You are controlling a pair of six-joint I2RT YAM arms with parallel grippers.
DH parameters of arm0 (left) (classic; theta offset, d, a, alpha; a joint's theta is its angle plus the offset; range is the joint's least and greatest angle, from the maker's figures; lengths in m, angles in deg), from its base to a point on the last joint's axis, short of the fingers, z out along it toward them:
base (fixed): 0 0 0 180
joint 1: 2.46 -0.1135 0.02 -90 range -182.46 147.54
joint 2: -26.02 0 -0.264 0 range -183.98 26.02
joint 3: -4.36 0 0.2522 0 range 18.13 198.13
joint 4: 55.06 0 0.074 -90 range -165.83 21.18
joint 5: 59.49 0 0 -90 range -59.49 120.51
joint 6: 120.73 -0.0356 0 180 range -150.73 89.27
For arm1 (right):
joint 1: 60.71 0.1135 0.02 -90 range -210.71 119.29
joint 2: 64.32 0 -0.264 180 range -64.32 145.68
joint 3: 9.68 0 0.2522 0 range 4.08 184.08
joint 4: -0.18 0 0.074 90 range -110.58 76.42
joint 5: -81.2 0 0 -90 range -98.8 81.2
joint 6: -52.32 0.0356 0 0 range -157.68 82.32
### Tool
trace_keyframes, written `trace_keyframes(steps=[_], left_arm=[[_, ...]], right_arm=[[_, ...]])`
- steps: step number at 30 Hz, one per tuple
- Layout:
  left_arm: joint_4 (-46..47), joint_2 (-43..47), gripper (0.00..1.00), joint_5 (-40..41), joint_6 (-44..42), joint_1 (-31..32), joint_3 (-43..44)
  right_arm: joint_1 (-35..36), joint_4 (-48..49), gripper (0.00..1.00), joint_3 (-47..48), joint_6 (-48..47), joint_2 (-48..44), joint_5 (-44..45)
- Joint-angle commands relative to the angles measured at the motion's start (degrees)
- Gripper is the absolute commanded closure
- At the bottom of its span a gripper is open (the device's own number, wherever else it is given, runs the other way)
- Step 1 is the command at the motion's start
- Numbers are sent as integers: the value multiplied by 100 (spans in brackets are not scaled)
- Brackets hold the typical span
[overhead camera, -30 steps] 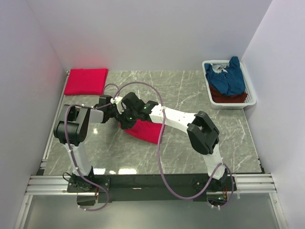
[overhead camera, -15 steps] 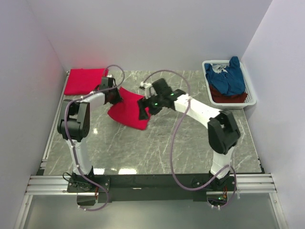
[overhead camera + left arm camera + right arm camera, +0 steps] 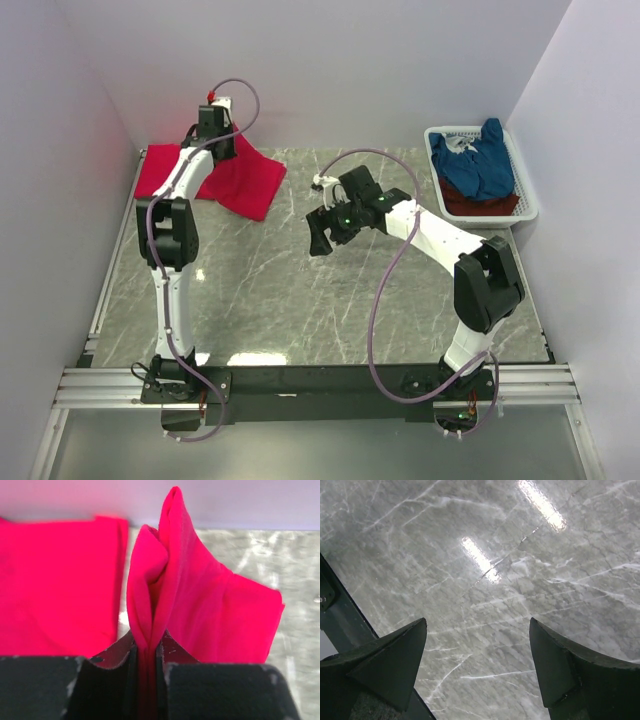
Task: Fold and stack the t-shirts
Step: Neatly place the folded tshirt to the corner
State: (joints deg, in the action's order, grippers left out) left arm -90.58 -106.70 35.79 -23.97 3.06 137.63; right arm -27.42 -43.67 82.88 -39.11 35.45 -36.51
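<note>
With our left fingers (image 3: 176,656) pinching the folded red t-shirt (image 3: 245,180) just right of the far-left stack (image 3: 160,172) and our right fingers (image 3: 385,665) wide and empty, this one-edge hold may let it unfold.

Overhead view: high, from near edge, whole worktop (image 3: 300,300). Wrist views: close; left on red shirt (image 3: 210,605), right on bare worktop.
</note>
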Motion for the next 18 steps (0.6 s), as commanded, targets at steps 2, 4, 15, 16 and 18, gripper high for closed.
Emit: trace_keyframes(steps=[2, 4, 15, 16, 18], left_arm=[[66, 106, 100, 351, -992, -68, 573], [172, 150, 100, 395, -1168, -95, 609], [392, 704, 100, 202, -1441, -288, 574], [366, 739, 100, 193, -1398, -306, 609], [269, 818, 100, 105, -1275, -332, 653]], right_arm=[[-60, -41, 11, 3, -138, -221, -86], [-69, -50, 11, 3, -121, -194, -95], [-60, 11, 10, -49, -94, -212, -95], [-52, 29, 10, -93, -103, -212, -86], [-60, 38, 10, -137, -103, -229, -95]])
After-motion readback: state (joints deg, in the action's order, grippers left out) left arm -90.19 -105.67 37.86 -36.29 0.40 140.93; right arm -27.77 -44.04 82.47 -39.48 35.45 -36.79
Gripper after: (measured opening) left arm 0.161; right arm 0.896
